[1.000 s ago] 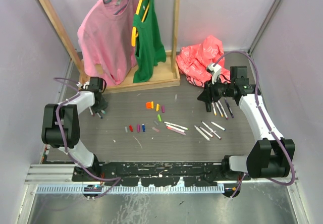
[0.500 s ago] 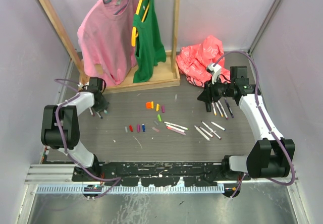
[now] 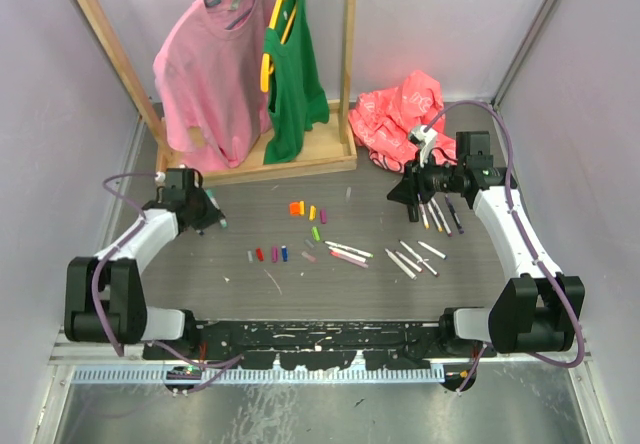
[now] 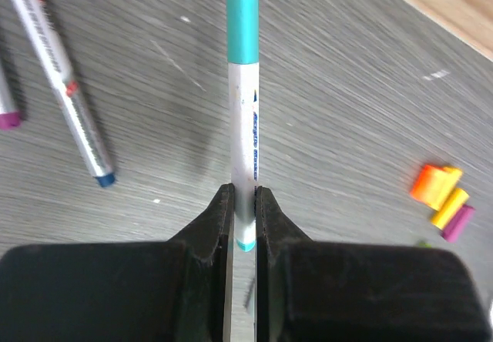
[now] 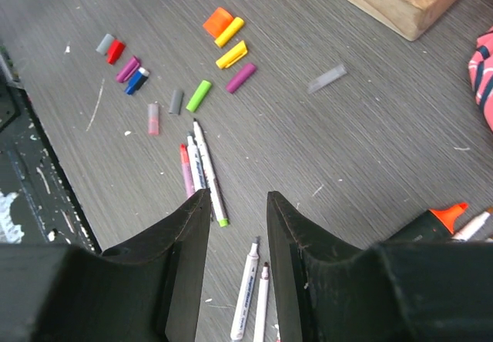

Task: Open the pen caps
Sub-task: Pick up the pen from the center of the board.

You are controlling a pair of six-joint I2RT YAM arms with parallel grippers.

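Item: left fingers (image 4: 228, 203), at the left of the overhead view beside the foot of the wooden rack (image 3: 300, 159), closed tight on the white barrel of a teal-capped pen (image 4: 244, 126). The pen points straight up the wrist frame, its teal cap (image 4: 243, 18) on the far end at the top centre and clear of the counter (image 3: 380, 284). Two more pens (image 4: 65, 80) lie at the upper left of that frame, one blue-tipped, one purple-tipped and cut off by the edge. Item: right fingers (image 5: 204, 203), at the right of the overhead view near the red bag (image 3: 400, 114), parted a moderate way with nothing between them, above the counter. Loose caps (image 5: 218, 21) lie scattered across the upper left of the right wrist frame: orange, yellow, purple, green, grey, pink, red and blue, with one clear cap (image 5: 327, 78) apart at upper centre. Three uncapped pens (image 5: 200, 165) lie side by side just above the fingers, and two more at the bottom centre. A black highlighter (image 5: 431, 230) with an orange tip sits at the right edge.
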